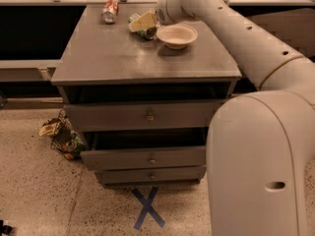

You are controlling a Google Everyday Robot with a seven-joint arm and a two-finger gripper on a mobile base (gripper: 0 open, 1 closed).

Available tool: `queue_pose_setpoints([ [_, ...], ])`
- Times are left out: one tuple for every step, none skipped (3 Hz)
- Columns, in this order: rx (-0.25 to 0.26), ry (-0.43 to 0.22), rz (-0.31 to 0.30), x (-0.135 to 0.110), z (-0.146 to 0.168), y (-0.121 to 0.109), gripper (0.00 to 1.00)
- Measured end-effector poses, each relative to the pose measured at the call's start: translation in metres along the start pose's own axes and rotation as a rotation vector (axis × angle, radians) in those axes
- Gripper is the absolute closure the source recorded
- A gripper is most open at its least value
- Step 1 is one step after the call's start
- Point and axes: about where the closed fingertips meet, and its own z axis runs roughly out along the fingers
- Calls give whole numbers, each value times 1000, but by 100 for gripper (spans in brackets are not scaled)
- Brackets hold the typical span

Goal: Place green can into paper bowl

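The green can (147,33) lies on its side at the back of the grey cabinet top (113,58), just left of the paper bowl (176,35). The bowl is off-white, upright and holds nothing. My gripper (142,22) reaches in from the right and sits right at the can, covering most of it. Only bits of green and silver show around it. The can still rests on the cabinet top.
A red-and-white can (110,10) lies at the back left of the top. The cabinet's drawers (147,116) stand slightly open. A small wire basket with litter (64,136) sits on the floor at left. A blue tape cross (147,208) marks the floor.
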Motion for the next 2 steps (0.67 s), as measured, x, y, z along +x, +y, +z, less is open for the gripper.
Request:
queue_pose_setpoints([
  [-16, 7, 7, 6, 23, 6, 0],
  [-32, 20, 19, 15, 45, 12, 0],
])
